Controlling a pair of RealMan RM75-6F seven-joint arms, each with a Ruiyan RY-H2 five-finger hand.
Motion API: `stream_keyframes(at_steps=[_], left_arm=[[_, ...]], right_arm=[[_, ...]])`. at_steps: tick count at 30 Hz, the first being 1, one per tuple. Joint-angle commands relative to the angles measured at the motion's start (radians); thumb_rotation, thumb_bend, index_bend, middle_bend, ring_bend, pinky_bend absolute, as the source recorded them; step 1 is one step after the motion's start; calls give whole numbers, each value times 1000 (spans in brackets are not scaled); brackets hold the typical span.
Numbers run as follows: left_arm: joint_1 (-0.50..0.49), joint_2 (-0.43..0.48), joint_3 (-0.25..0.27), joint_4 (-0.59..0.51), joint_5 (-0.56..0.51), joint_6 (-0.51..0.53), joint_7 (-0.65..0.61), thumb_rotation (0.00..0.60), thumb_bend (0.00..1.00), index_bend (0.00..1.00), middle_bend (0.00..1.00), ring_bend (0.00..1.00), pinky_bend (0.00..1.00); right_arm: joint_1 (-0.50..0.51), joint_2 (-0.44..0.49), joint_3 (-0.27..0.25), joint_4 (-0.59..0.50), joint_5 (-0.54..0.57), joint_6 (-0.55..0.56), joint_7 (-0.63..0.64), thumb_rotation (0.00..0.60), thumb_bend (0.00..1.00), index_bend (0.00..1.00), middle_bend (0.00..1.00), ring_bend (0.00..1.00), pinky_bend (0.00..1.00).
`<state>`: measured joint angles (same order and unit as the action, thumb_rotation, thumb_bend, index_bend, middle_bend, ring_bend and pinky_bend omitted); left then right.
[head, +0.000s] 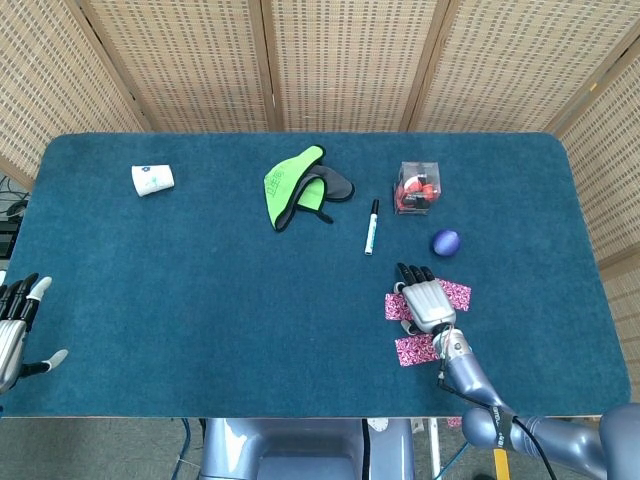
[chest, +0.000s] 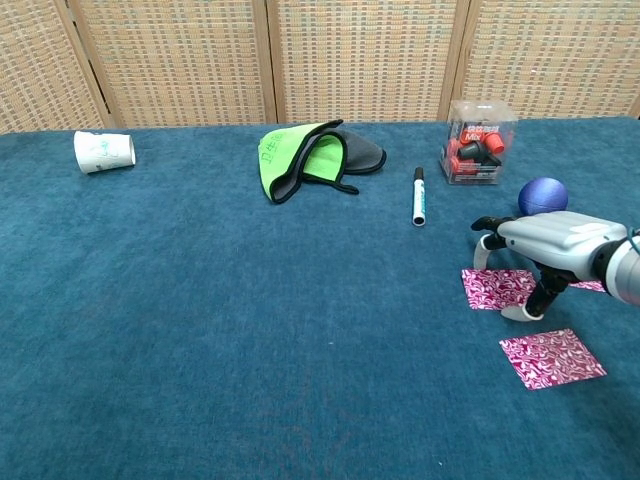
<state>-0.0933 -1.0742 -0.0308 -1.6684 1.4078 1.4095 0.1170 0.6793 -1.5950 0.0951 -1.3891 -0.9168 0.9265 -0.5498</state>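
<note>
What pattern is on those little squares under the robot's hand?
The paper squares have a pink-and-white swirly print, clearest in the chest view.

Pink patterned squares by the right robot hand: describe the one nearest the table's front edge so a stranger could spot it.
On the blue table, find the right robot hand near the front right. Two pink squares lie under it; the third pink square lies just nearer the front edge, fully uncovered in the chest view, with nothing resting on it.

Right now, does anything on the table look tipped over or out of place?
Yes. The paper cup lies on its side at the far left. The green cloth sits crumpled, half folded over. The marker and ball lie loose.
</note>
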Motion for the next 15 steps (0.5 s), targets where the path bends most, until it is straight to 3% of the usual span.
stream_keyframes(at_steps=[1, 15], left_arm=[[0, 0, 0, 0, 0, 0, 0, 600, 0, 0, 0, 0, 0], [0, 0, 0, 0, 0, 0, 0, 600, 0, 0, 0, 0, 0]], right_arm=[[-1, 0, 0, 3, -7, 3, 7, 600, 344, 320, 0, 0, 63], [-21, -26, -6, 57, -93, 27, 81, 600, 401, 431, 0, 0, 63]])
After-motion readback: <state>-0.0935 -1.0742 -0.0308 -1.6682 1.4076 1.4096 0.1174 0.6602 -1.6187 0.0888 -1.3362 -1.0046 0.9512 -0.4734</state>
